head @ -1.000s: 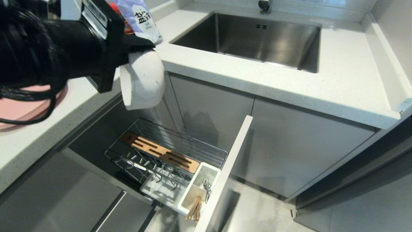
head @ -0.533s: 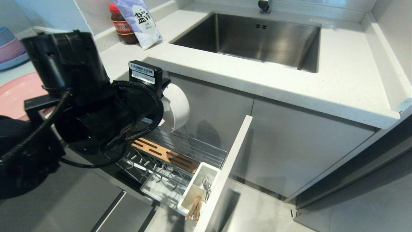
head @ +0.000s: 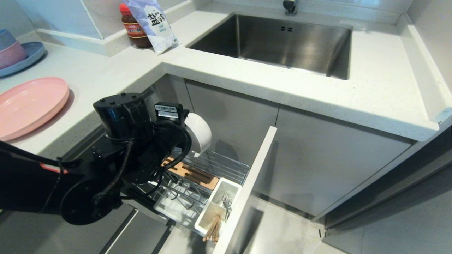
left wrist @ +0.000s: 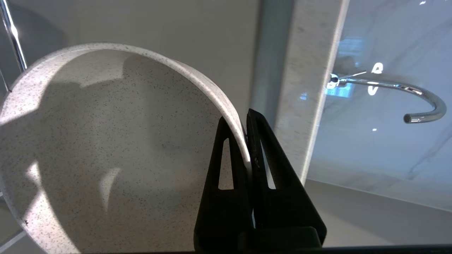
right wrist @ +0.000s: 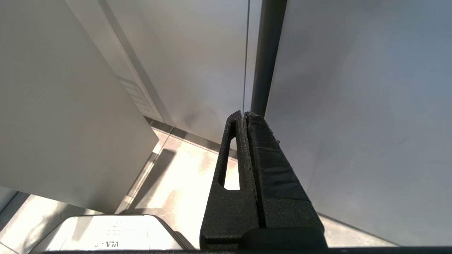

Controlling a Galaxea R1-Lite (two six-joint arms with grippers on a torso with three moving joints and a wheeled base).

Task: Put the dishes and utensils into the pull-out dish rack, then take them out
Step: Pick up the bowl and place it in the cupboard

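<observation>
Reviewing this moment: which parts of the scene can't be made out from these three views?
- Head view: the left gripper's grip on the bowl is hidden behind the arm's wrist; only the left wrist view shows the fingers pinching the rim.
- Head view: the arm covers the rear left of the dish rack.
- Head view: the pink plate is cut off by the left edge.
- Right gripper: absent from the head view.

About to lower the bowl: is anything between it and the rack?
Nothing visible. The left end effector, shut on the bowl's rim, holds it on edge just above the rack's back wire section, which looks bare. The fork and chopsticks sit apart in the cutlery holder at the front.
</observation>
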